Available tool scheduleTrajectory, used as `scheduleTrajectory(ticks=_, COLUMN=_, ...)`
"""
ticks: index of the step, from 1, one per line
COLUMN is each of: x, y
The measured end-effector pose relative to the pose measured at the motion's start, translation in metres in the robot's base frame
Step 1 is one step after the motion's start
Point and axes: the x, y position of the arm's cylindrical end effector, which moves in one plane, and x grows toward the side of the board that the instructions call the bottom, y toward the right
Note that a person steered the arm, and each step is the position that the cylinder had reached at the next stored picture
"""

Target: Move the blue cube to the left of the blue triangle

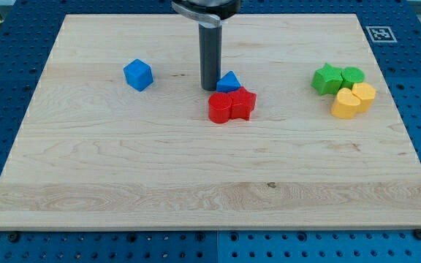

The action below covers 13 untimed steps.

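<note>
resting just beside the blue triangle (229, 81) on its left-edge side, my tip (210, 88), a bare rod end effector holding nothing, stands well apart from the blue cube (138, 74), which sits nearer the desk's (196, 175) left edge.

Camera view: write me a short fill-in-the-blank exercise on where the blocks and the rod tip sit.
1. My tip stands just to the view's ____ of the blue triangle.
2. The blue cube lies alone toward the view's ____ of the board.
3. Two ____ blocks sit right below the blue triangle.
4. The green blocks touch the ____ blocks.

Missing words: left; left; red; yellow
</note>
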Motion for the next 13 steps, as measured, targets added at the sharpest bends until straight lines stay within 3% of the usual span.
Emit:
scheduleTrajectory(ticks=2, x=-0.002, y=0.003)
scheduleTrajectory(ticks=4, x=-0.064, y=-0.022)
scheduleTrajectory(ticks=7, x=-0.077, y=-0.056)
scheduleTrajectory(ticks=9, x=-0.08, y=-0.073)
scheduleTrajectory(ticks=11, x=-0.082, y=-0.145)
scheduleTrajectory(ticks=13, x=-0.04, y=-0.155)
